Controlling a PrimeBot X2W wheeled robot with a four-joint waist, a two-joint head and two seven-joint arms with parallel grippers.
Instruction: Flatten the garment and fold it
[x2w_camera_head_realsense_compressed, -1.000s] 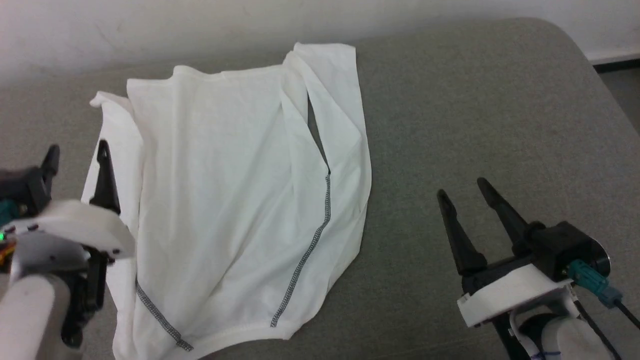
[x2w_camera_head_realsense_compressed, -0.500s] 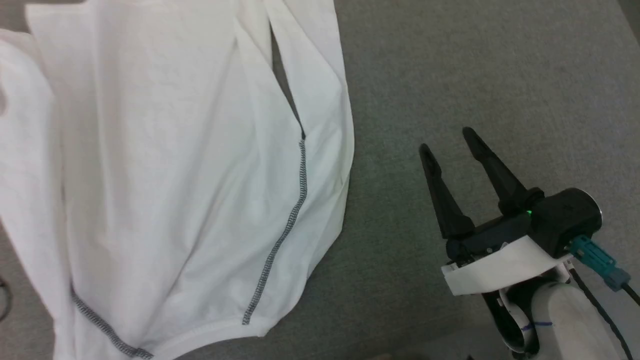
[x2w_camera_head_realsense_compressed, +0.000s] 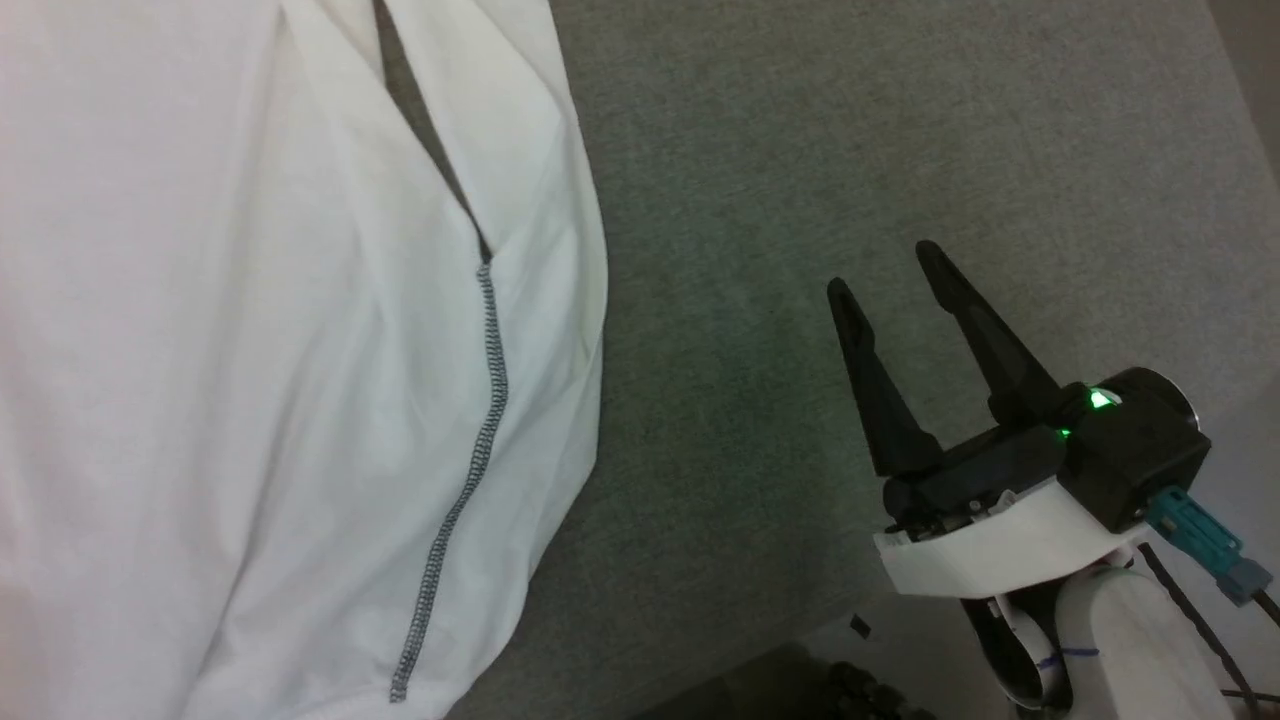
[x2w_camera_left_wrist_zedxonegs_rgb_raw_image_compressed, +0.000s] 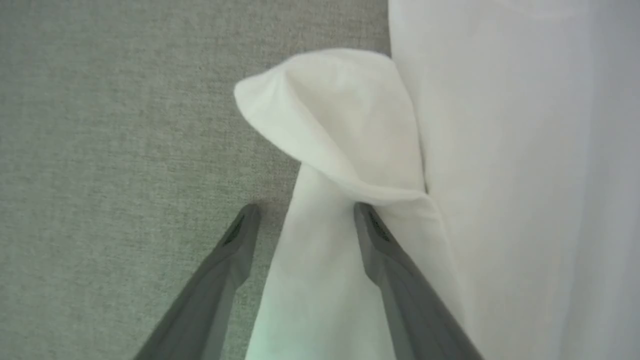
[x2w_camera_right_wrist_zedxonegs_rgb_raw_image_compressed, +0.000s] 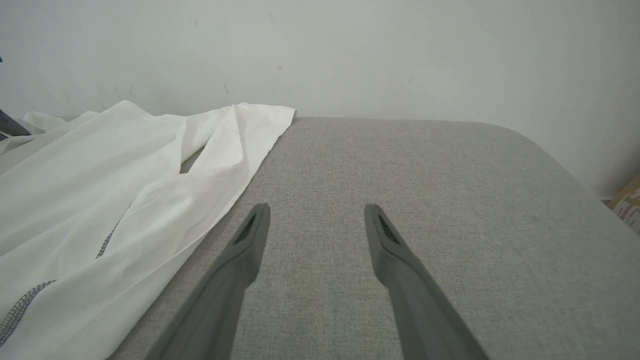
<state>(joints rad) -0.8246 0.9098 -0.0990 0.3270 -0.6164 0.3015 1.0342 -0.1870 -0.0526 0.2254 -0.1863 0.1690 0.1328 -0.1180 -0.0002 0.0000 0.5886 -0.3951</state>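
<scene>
Grey desk (x2w_camera_head_realsense_compressed: 800, 150) holds the garment (x2w_camera_head_realsense_compressed: 250, 350); our released left pincer (x2w_camera_left_wrist_zedxonegs_rgb_raw_image_compressed: 306, 207) straddles its sleeve (x2w_camera_left_wrist_zedxonegs_rgb_raw_image_compressed: 325, 125), right pincer (x2w_camera_head_realsense_compressed: 880, 266) released too; pinching may bunch fabric.

Head cam: high up, tilted steeply down at grey surface (x2w_camera_head_realsense_compressed: 850, 120). Fairly near, so garment (x2w_camera_head_realsense_compressed: 250, 350) runs off frame at top, left and bottom. Right gripper (x2w_camera_head_realsense_compressed: 880, 267) sits lower right, fingers pointing far.

L wrist cam: v. close above surface, faces almost straight down along left gripper (x2w_camera_left_wrist_zedxonegs_rgb_raw_image_compressed: 306, 207). Cloth to right, bare surface to left.

R wrist cam: low, nearly level w/ surface, faces far side twd wall (x2w_camera_right_wrist_zedxonegs_rgb_raw_image_compressed: 350, 50).

Overlap: head + R wrist both take garment's right edge w/ dark seam (x2w_camera_head_realsense_compressed: 495, 360) and bare surface right of it. L wrist + head both show white cloth; which part, can't tell.
</scene>
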